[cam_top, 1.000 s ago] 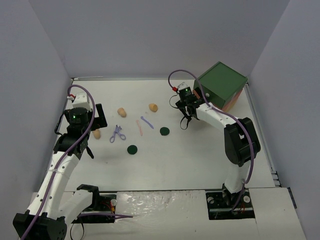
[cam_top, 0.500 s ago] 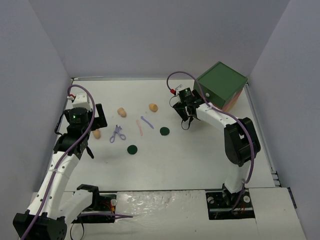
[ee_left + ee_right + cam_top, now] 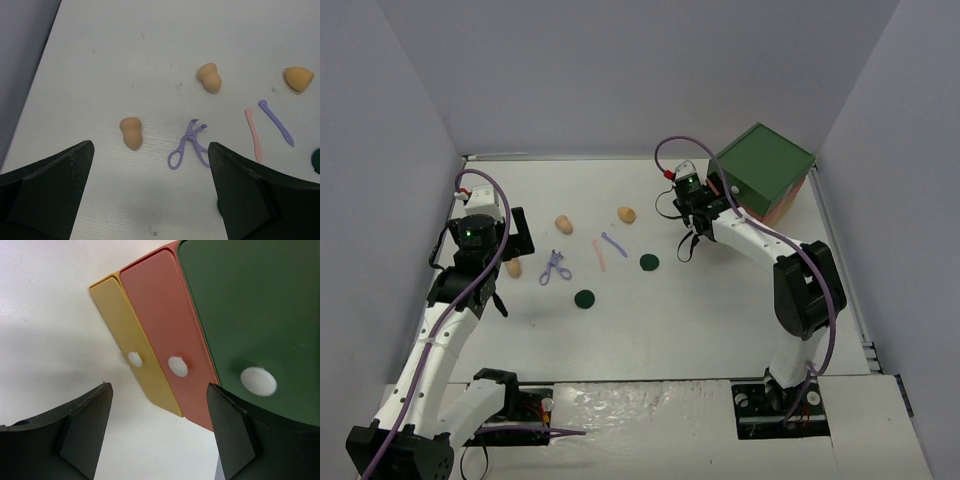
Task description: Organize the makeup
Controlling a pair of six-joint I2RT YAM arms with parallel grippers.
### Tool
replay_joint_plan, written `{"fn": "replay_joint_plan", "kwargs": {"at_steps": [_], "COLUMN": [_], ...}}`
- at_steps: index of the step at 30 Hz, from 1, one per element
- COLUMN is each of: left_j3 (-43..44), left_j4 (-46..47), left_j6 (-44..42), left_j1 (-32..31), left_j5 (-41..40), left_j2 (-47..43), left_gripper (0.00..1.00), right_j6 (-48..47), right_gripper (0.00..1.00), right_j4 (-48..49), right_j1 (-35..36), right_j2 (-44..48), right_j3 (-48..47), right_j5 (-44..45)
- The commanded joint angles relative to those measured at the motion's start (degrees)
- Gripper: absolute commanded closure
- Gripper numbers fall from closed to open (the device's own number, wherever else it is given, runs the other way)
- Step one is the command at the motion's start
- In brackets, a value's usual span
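With jaws spread and empty, the right gripper (image 3: 159,390) faces the drawer chest (image 3: 165,315); drawer opening appears in hand, next requiring closure on a white knob (image 3: 178,366) just ahead.

Matt table, foam-like sponges, smooth plastic pieces

The white table (image 3: 125,40) is showing a matt, faintly speckled surface. The tan sponges (image 3: 131,132) are looking dull and finely porous, like foam. The lilac scissor-like tool (image 3: 190,150), at about three o'clock of the sponge beside it, and the pink stick (image 3: 253,135) are looking like smooth plastic. The drawer chest (image 3: 160,315) is presenting smooth, satin fronts with glossier white knobs (image 3: 178,366). The fingers (image 3: 50,195) of the left gripper (image 3: 150,150) are appearing as matt black plastic.
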State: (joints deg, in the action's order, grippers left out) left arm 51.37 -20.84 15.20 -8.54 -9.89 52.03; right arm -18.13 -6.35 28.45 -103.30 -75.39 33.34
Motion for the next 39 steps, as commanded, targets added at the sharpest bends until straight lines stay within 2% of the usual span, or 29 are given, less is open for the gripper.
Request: {"fn": "replay_joint_plan", "kwargs": {"at_steps": [1,9,16,21,39], "left_j3": [2.2,2.2,2.2,2.2,2.2], "left_j4": [2.0,2.0,2.0,2.0,1.9], "left_j6": [0.0,0.2,0.2,0.2,0.2], "left_j1": [0.4,0.4,0.4,0.4,0.4], "left_j5": [0.1,0.1,0.2,0.2,0.0], "left_j2": [-0.4,-0.6,-0.7,-0.6,-0.5], "left_gripper": [0.03,0.03,0.03,0.03,0.03], "right_j6": [-1.0,-5.8,-11.7,-14.7,-21.5], "right_gripper": [0.40,0.55,0.59,0.63,0.63], "right_j4": [4.8,13.0,21.8,26.0,36.6], "right_j1": [2.7,4.9,5.1,5.0,3.4], "right_j2": [1.8,-1.8,-4.6,-6.1,-12.1], "right_j3": [1.6,3.9,4.9,5.2,6.1], "right_j5": [12.7,25.0,30.0,30.2,32.7]}}
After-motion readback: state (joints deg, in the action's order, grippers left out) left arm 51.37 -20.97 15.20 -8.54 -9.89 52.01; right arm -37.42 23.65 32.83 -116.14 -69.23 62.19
